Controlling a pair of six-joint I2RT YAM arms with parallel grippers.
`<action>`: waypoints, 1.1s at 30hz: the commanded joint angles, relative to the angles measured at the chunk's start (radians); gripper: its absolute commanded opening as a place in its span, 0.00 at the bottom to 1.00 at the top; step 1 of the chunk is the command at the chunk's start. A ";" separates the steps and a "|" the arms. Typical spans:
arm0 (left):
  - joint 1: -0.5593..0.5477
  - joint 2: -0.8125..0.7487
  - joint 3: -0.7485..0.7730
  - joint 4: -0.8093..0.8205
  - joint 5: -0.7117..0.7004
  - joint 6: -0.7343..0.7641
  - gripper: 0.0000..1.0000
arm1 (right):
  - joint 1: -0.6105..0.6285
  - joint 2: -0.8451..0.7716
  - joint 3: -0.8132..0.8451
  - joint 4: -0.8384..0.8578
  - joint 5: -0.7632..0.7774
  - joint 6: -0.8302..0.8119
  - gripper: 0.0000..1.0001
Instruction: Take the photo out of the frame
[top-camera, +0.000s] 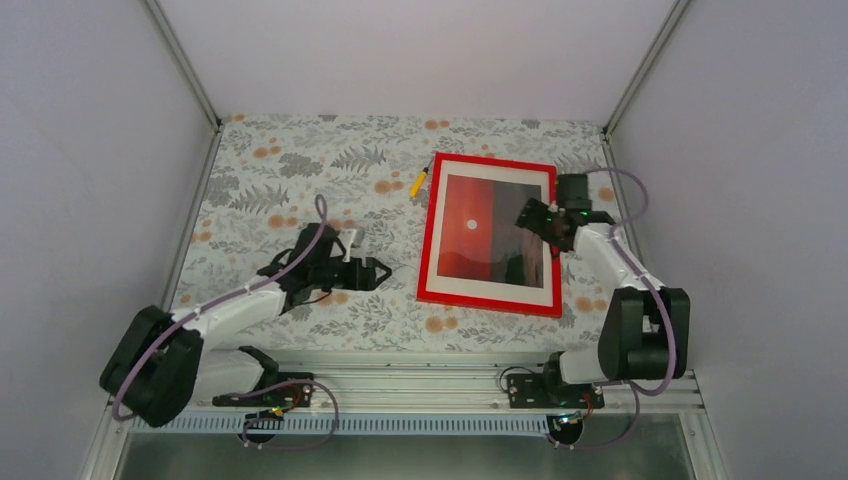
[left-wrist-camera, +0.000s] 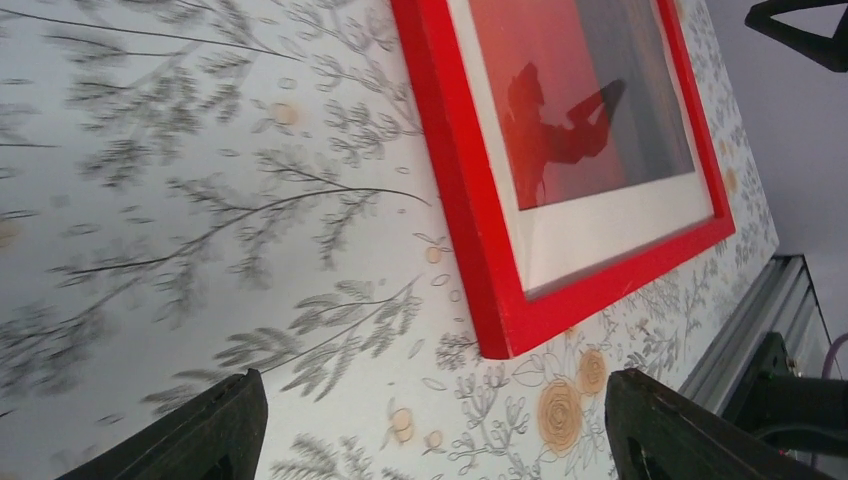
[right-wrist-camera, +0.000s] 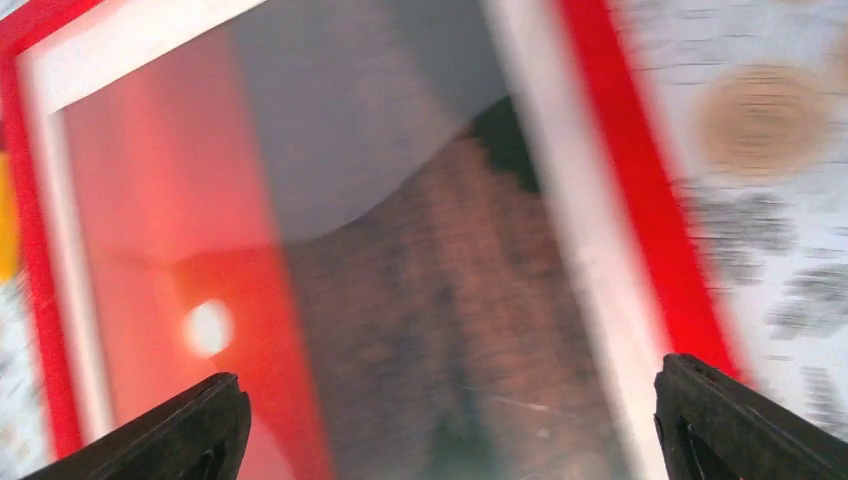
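Left hand (top-camera: 370, 272) hangs open left of the frame (top-camera: 428, 240), right hand (top-camera: 535, 218) open over its right edge. The frame lies face up on the tabletop (top-camera: 290, 160), photo (top-camera: 480, 225) inside; likely stiff, light, slick-fronted, best gripped by its rim.

no text, label, brand or number can be read on the frame (top-camera: 428, 235), the photo (top-camera: 480, 225) or elsewhere.

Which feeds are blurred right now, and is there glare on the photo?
Right wrist view: motion-blurred throughout, a grey reflection across the photo. Left wrist view: tablecloth smeared at left, the frame corner sharp, grey glare over the photo. Top view: sharp, evenly lit.
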 joint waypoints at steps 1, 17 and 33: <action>-0.081 0.097 0.078 0.072 -0.045 -0.003 0.84 | -0.158 -0.015 -0.077 0.100 -0.018 0.000 0.90; -0.232 0.449 0.319 0.082 -0.117 0.041 0.65 | -0.261 0.275 -0.040 0.259 -0.058 -0.077 0.52; -0.231 0.589 0.390 0.092 -0.135 0.039 0.51 | -0.224 0.410 0.049 0.311 -0.158 -0.146 0.29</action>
